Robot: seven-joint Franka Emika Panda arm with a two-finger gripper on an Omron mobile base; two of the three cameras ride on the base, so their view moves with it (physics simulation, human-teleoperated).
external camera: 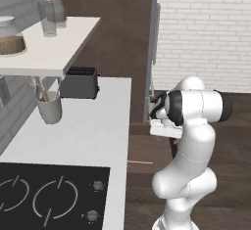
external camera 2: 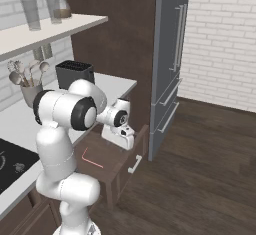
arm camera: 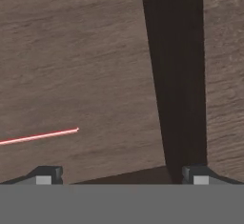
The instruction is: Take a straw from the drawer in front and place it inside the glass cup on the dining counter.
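Drawer [external camera 2: 112, 161] pulled open at centre-bottom of the right base view, brown floor showing, pale handle on its front. Straw [external camera 2: 92, 159] lies flat on the drawer floor, toward the left part of the drawer; in the left base view it is a thin red line [external camera: 140, 162] just right of the bench [external camera: 93, 126] edge, mid-lower frame; in the hand view it runs in from the left edge [arm camera: 40, 136] and ends lower left of centre. Dark drawer wall crosses the hand view as a vertical band right of centre, wood floor beyond it. Around: black toaster [external camera: 79, 82] on the bench at upper centre-left, white holder with spoons [external camera: 49, 106] left of it, cooktop [external camera: 49, 197] at bottom left, shelf [external camera: 46, 48] with glasses and a jar at top left, grey fridge [external camera 2: 172, 54] at upper right of the right base view. Arm bent over at the elbow, wrist pointing down over the drawer's far end, hand above the drawer floor. Fingers [arm camera: 121, 175] spread wide, nothing between them, clear of the straw, which lies to their left in the hand view.
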